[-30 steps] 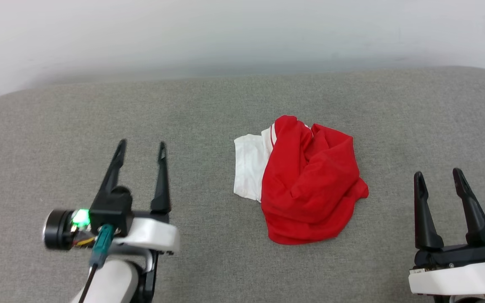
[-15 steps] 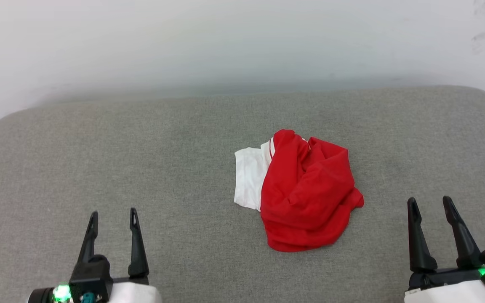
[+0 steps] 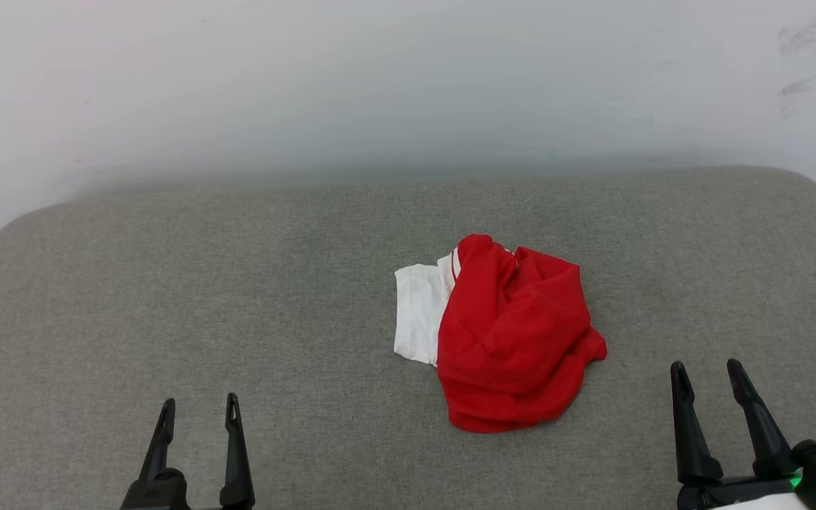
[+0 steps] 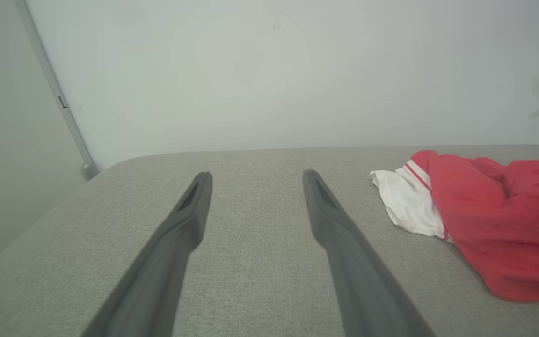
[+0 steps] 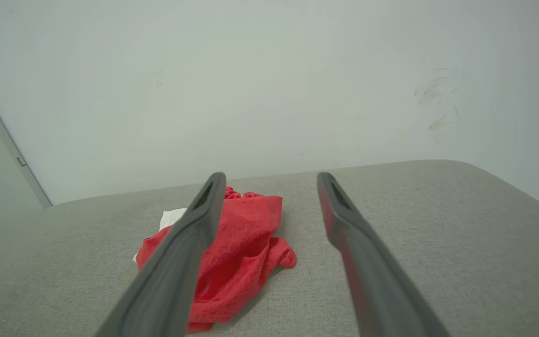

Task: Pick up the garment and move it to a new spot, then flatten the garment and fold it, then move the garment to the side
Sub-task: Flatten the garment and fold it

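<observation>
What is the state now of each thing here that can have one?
garment: crumpled heap on the grey cushion, not folded, not held.
left hand: open, empty, apart from the garment.
right hand: open, empty, apart from the garment.

I can read no text, number, brand or sign on any of my screens. The garment (image 3: 514,340) lies crumpled, and the side turned up to me is plain red and white cloth with a bit of stripe trim.
</observation>
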Motion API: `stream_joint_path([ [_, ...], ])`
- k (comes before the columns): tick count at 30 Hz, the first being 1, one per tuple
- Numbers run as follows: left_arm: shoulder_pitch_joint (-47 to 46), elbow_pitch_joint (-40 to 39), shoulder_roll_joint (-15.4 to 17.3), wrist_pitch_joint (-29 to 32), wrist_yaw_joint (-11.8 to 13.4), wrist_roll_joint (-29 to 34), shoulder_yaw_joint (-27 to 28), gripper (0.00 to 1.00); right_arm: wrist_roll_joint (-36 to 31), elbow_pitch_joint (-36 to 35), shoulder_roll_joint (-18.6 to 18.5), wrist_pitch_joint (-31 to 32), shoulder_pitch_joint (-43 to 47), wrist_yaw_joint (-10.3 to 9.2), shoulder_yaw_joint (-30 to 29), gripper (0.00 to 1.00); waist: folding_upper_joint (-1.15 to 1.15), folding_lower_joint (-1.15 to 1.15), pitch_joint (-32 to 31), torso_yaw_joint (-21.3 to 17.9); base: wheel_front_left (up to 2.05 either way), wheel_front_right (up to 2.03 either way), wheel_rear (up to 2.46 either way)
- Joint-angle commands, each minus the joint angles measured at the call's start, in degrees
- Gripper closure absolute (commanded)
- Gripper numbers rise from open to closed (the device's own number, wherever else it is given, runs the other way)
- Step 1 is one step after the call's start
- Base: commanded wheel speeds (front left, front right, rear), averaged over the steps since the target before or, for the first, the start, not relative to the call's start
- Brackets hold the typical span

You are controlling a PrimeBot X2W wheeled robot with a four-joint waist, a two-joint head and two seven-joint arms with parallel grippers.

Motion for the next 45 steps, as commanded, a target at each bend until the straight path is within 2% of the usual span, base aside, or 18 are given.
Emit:
stream_joint_path([
  [1,1.1,0.4,-0.5,-0.1,-0.7,0.7,0.7,0.00,0.0,-0.4,0.0,-0.1,1.1,-0.02,0.2,0.00,0.00,0.00,-0.3,0.1,0.00,0.00,0.00],
  [9,2.1,1.2,-2.0,-0.1,-3.1,2.3,2.2,0.00,-0.8,-1.9,0.0,-0.1,2.1,-0.02,0.4,0.00,0.00,0.00,-0.9,0.4,0.00,0.00,0.00],
  [21,0.9,2.7,-3.1,-0.1,-4.9,2.7,3.9,0.00,-1.5,-2.6,0.0,-0.1,2.0,-0.02,0.3,0.00,0.00,0.00,-0.7,0.8,0.00,0.00,0.00],
  [25,-1.3,4.0,-3.2,-0.1,-6.1,2.4,4.8,0.00,-1.7,-2.8,0.0,-0.1,1.2,-0.02,0.3,0.00,0.00,0.00,-0.1,0.7,0.00,0.00,0.00],
  [34,-13.2,7.5,-0.5,-0.1,-11.2,2.6,6.5,0.00,-2.5,-3.3,0.0,-0.1,-0.8,-0.02,1.1,0.00,0.00,0.00,1.8,-0.1,0.00,0.00,0.00],
  [45,-39.1,16.8,4.6,1.2,-17.2,1.7,3.5,0.00,-2.9,-5.4,0.0,-0.1,-5.4,-0.02,1.4,0.00,0.00,0.00,9.5,-2.6,0.00,0.00,0.00],
])
